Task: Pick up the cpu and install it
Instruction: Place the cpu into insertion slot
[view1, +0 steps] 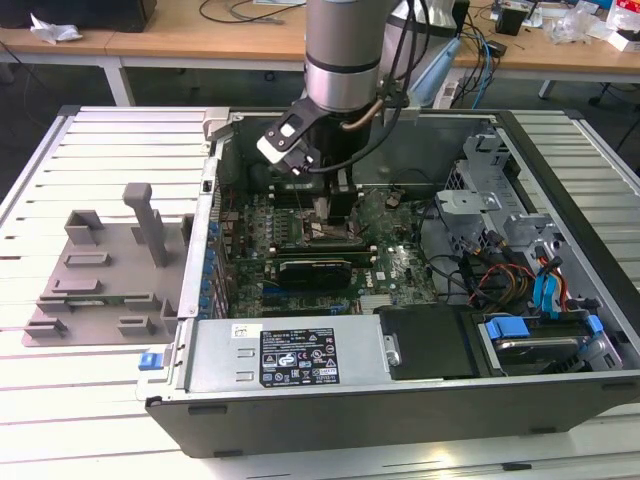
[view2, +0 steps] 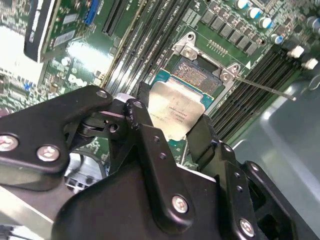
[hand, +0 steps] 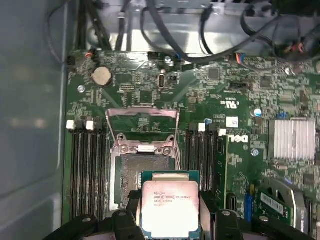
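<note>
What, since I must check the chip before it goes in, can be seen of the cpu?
The cpu is a small flat square chip: a silvery-grey metal top plate with faint print, on a green rim. The end effector is shut on it, a black finger at each of two opposite edges. It is held plate up, partly over the open socket, whose metal frame is raised; it looks not yet seated.

Inside the case (view1: 400, 415), near the motherboard's (hand: 240, 100) middle, the cpu (hand: 170, 210) sits clamped in the gripper (hand: 169, 201), partly over the socket (hand: 132, 182).
</note>
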